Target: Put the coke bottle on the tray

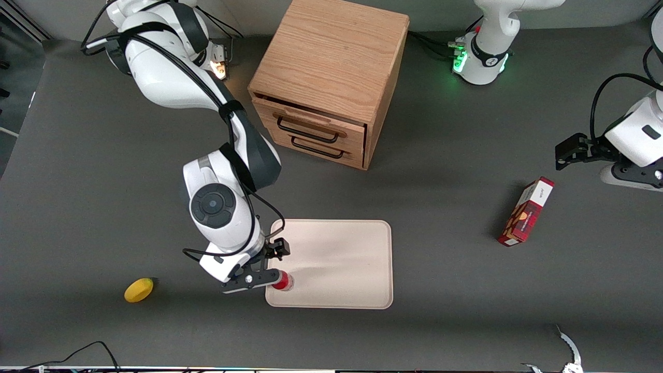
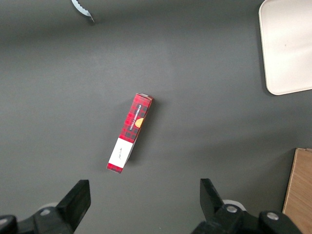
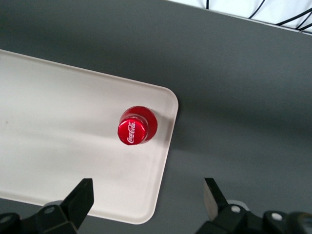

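Bottle (image 3: 137,126) stands on tray (image 3: 58,122), below open tool (image 3: 146,204).

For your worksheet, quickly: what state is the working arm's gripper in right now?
Gripper: open, holding nothing, above the tray's corner; the coke bottle stands upright on the tray, clear of both fingers.
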Robot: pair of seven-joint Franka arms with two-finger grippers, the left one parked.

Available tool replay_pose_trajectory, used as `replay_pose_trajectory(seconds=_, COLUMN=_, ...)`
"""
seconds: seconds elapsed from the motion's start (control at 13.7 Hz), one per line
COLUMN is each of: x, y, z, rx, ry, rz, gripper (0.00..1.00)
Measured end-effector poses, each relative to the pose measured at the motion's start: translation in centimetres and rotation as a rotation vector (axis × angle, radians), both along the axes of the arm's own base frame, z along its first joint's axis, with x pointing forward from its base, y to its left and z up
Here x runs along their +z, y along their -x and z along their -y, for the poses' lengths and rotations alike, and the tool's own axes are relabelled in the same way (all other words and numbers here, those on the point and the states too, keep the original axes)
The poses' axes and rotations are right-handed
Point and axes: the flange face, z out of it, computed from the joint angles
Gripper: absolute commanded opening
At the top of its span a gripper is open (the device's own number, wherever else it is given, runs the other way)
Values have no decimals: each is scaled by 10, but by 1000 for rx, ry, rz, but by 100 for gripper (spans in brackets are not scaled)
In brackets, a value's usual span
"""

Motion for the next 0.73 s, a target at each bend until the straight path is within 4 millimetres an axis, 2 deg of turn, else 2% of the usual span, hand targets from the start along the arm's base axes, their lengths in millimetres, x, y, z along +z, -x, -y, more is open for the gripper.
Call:
replay_pose_trajectory(seconds=0.22, x=23, y=7, z=13, rx=-14, ry=8, rz=-20, gripper=100)
replay_pose_trajectory(seconds=0.37, x=35, y=15, z=28, rx=-30, ry=15, rz=-39, gripper=99)
replay_pose_trajectory(seconds=0.73, x=84, y=58, z=94, rx=-81, ry=26, rz=-85, gripper=96)
